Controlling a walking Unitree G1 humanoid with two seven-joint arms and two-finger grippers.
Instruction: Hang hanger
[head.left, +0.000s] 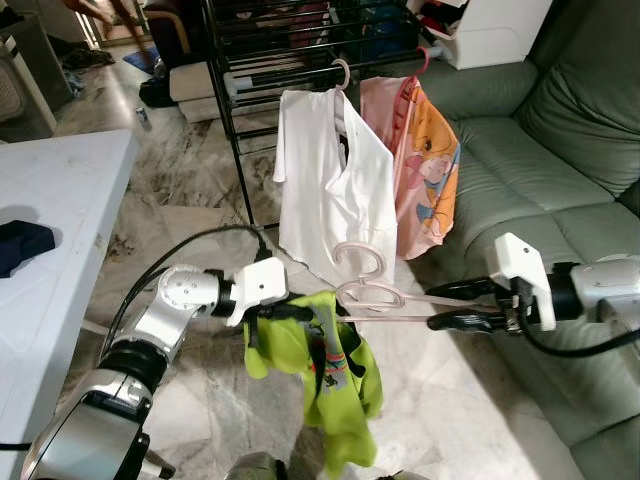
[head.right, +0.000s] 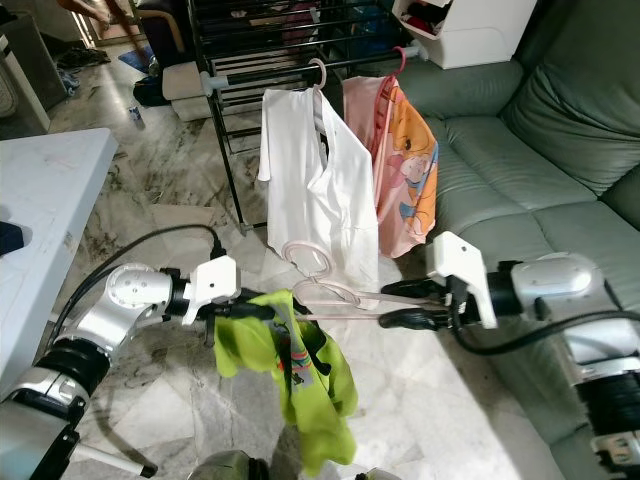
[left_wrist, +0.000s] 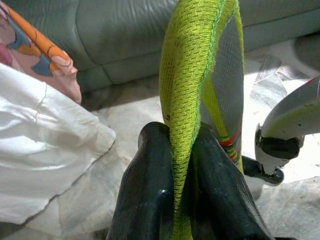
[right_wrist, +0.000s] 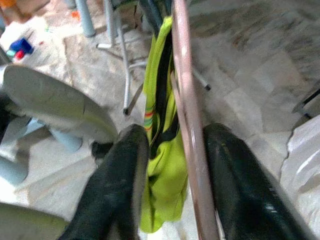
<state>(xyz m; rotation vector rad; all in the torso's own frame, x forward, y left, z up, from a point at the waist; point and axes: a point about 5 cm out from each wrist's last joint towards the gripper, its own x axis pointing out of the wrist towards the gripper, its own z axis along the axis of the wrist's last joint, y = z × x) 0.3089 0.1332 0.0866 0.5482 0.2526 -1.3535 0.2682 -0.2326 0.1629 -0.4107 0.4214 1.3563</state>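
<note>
A pink plastic hanger (head.left: 372, 296) lies almost flat in the air in front of me, its hook (head.left: 360, 256) pointing up. One end of it sits between the fingers of my right gripper (head.left: 442, 308), which is open around it; in the right wrist view the hanger's bar (right_wrist: 187, 100) runs along one finger. My left gripper (head.left: 290, 312) is shut on the edge of a lime-green garment (head.left: 335, 390), which hangs down at the hanger's other end. The green fabric (left_wrist: 200, 65) is pinched between the two black fingers. Behind stands a black drying rack (head.left: 300, 60).
On the rack hang a white shirt (head.left: 335, 190) and a pink-and-orange garment (head.left: 430, 170), each on its own hanger. A grey-green sofa (head.left: 560, 170) fills the right side. A white table (head.left: 60, 200) with a dark cloth (head.left: 20, 245) stands at the left. Marble floor lies below.
</note>
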